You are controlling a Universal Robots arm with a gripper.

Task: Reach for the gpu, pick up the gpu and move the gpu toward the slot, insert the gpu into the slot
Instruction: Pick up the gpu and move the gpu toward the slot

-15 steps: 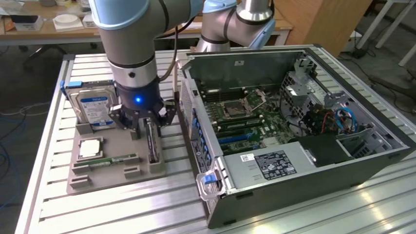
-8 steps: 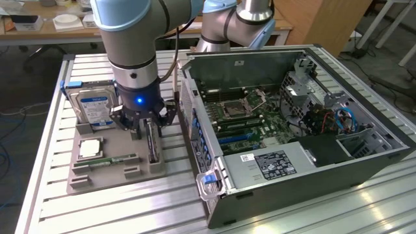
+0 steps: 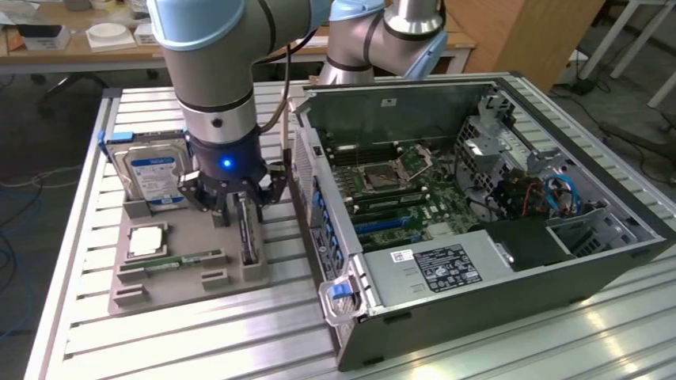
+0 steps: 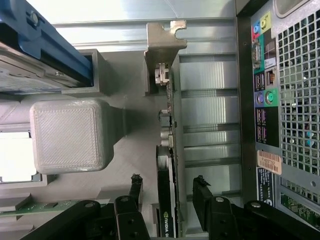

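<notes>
The gpu [image 3: 248,233] stands on its edge in a grey holder tray [image 3: 180,281] on the exterior view's left, beside the open computer case. My gripper [image 3: 241,207] hangs right over it. In the wrist view the gpu [image 4: 166,210] runs between my two black fingers [image 4: 134,192], its silver bracket at the far end. My gripper [image 4: 167,181] is open, with a gap on each side of the card. The slot [image 3: 382,225] is one of the blue strips on the green motherboard inside the case.
The tray also holds a blue-labelled hard drive [image 3: 151,170], a silver processor [image 3: 146,240] and a memory stick [image 3: 174,261]. The case's rear panel [image 4: 280,100] stands close beside the gpu. A grey block [image 4: 67,135] rises on its other side.
</notes>
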